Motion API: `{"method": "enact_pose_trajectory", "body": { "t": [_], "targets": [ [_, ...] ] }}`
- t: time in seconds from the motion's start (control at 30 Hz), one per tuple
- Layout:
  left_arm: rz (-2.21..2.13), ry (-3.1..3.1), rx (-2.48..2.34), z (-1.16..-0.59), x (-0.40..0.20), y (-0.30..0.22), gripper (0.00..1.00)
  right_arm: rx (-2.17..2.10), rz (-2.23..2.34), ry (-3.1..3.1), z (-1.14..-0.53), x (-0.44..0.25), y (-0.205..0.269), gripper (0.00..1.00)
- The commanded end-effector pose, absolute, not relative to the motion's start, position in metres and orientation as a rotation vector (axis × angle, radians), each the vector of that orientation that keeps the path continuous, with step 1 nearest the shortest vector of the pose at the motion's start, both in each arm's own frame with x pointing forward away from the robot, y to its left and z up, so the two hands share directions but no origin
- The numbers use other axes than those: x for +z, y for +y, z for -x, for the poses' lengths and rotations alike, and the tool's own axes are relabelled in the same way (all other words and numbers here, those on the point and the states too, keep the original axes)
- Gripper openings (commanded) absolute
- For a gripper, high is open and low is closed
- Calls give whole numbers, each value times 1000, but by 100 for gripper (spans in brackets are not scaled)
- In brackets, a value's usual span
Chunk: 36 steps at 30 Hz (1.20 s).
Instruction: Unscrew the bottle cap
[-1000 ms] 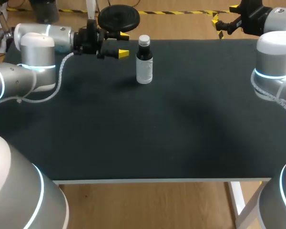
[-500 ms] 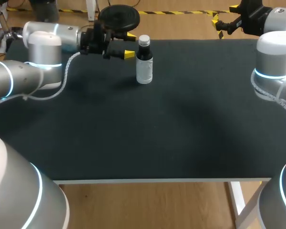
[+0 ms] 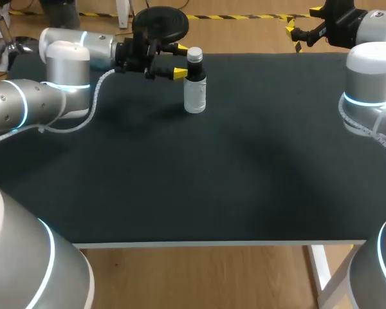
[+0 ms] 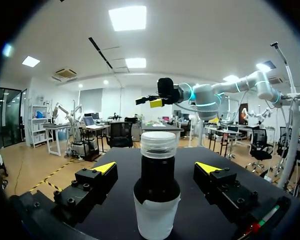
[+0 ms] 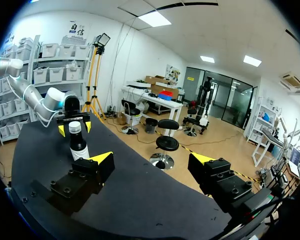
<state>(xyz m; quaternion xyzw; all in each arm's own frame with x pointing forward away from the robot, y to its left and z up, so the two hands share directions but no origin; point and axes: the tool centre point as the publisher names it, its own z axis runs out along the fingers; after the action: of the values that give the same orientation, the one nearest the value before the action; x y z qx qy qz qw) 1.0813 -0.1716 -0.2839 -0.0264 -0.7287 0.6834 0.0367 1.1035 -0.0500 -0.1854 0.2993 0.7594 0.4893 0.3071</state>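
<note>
The dark cylindrical bottle with a white label (image 3: 194,87) stands upright on the black table (image 3: 231,174), its ribbed translucent cap (image 3: 194,54) still screwed on. Over the last second the left gripper (image 3: 179,60) advances to the bottle. Its wide-open fingers now flank the bottle's body without contact, so closing is the likely next step and unscrewing is not yet begun. The right gripper (image 3: 303,20) stays well apart from the bottle, fingers spread wide.

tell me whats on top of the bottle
A translucent screw cap sits on the bottle, with nothing on it. The open left pincer is close, not touching. The neck under the cap is visible.
</note>
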Motion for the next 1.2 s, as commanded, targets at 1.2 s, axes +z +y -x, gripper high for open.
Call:
{"method": "enact_pose_trajectory", "body": {
  "t": [1.2],
  "targets": [
    [200,-2158,2071,-1084,-290,-203,100,1293,-792,2009,-1104,-185,-50,100]
  ]
}}
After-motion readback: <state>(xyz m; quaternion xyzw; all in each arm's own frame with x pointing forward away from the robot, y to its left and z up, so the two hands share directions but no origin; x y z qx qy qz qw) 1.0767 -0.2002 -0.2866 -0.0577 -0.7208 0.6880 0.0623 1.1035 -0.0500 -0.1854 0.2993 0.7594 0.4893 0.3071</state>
